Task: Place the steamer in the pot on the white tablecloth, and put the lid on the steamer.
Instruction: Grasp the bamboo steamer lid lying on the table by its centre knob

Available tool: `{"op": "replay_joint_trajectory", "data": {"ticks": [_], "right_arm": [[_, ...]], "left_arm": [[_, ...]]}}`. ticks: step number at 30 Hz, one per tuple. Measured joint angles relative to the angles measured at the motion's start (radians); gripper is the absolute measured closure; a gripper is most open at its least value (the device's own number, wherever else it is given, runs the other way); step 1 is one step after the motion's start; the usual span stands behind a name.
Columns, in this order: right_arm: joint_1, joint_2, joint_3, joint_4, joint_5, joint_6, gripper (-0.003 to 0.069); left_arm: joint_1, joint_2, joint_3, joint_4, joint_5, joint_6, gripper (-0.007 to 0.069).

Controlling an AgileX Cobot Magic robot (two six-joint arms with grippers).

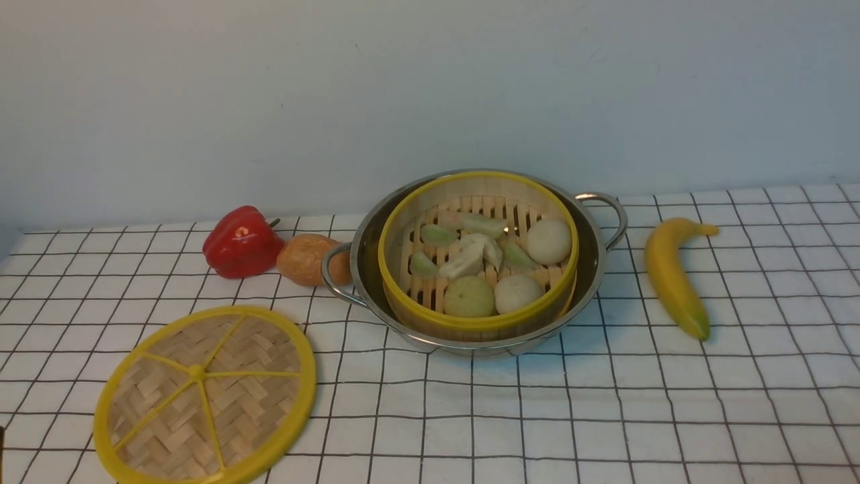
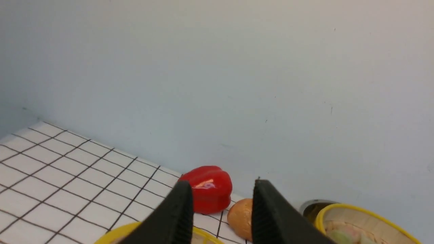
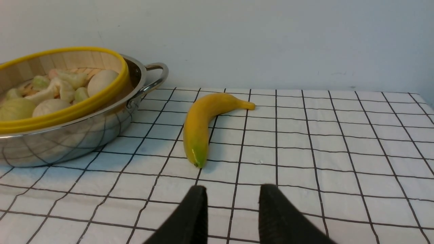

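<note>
The steamer point(image 1: 470, 324) is found seated inside the pot point(image 1: 470, 344), which stands on the white tablecloth point(image 1: 605, 403) toward the far edge of the desk. The lid point(image 1: 205, 396) is recorded lying flat at the near left corner, well apart from the pot (the steamer is uncovered). The left end effector point(image 2: 222, 185) and the right end effector point(image 3: 233, 188) are each observed with fingers spread and nothing held between them.

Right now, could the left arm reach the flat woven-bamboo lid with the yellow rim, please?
Probably yes: the lid lies uncovered on the robot's left, with the open left claw still well above its rim.
</note>
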Motion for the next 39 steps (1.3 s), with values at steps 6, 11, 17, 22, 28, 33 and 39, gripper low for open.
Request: {"op": "replay_joint_trajectory", "data": {"ticks": [6,11,17,22,28,33,39], "right_arm": [[0.0,0.0,0.0,0.0,0.0,0.0,0.0419],[0.0,0.0,0.0,0.0,-0.001,0.0,0.0419],[0.0,0.0,0.0,0.0,-0.001,0.0,0.0419],[0.0,0.0,0.0,0.0,-0.001,0.016,0.0419],[0.0,0.0,0.0,0.0,-0.001,0.022,0.0419],[0.0,0.0,0.0,0.0,-0.001,0.022,0.0419],[0.0,0.0,0.0,0.0,-0.001,0.022,0.0419]], "left_arm": [[0.0,0.123,-0.261,-0.006,0.28,-0.027,0.0382],[0.0,0.45,-0.594,0.086,0.777,0.081,0.0382],[0.0,0.84,-0.786,0.141,0.965,0.343,0.0382],[0.0,1.216,-0.906,0.084,0.877,0.57,0.0382],[0.0,1.527,-1.025,0.003,0.851,0.714,0.0382],[0.0,1.74,-1.121,0.015,0.844,0.727,0.0382],[0.0,1.814,-1.138,0.034,0.791,0.726,0.0382]]}}
